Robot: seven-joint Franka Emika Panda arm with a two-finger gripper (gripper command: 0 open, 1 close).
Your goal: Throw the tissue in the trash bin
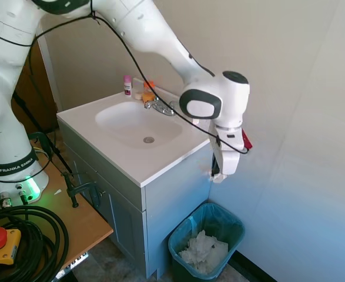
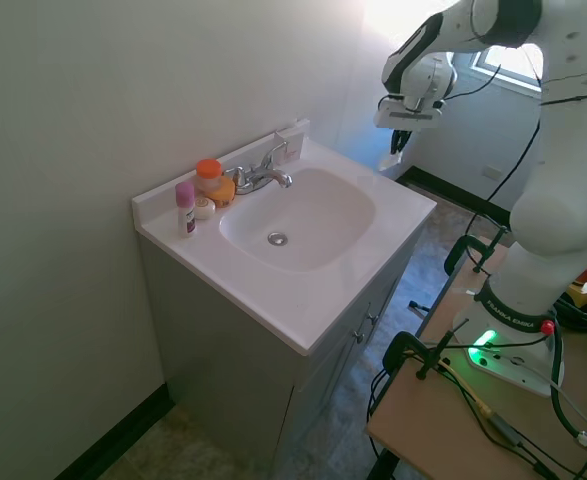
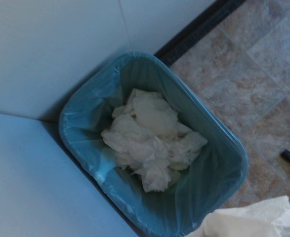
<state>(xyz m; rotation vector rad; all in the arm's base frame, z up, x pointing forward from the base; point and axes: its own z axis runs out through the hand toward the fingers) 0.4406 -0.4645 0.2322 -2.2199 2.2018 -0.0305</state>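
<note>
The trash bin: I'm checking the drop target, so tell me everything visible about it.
The trash bin is a teal rectangular plastic bin with tapered sides and a thin liner folded over its rim. It stands upright and lidless on the floor, in the corner between vanity cabinet and wall. A heap of crumpled white paper lies inside.

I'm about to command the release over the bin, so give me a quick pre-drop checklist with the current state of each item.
1. Small crumpled white tissue at the gripper: ok, a white wad shows at the tip; how firmly the jaws hold it, cannot tell.
2. Gripper above the teal-green rectangular plastic trash bin: ok, the wrist view looks straight down into it.
3. Bin mouth open: ok, no lid, liner in place.
4. Room inside: ok, a heap of crumpled white paper covers the bottom, well below the rim.
5. Clearance from the grey vanity cabinet: cannot tell, the gripper hangs close beside its corner.
</note>
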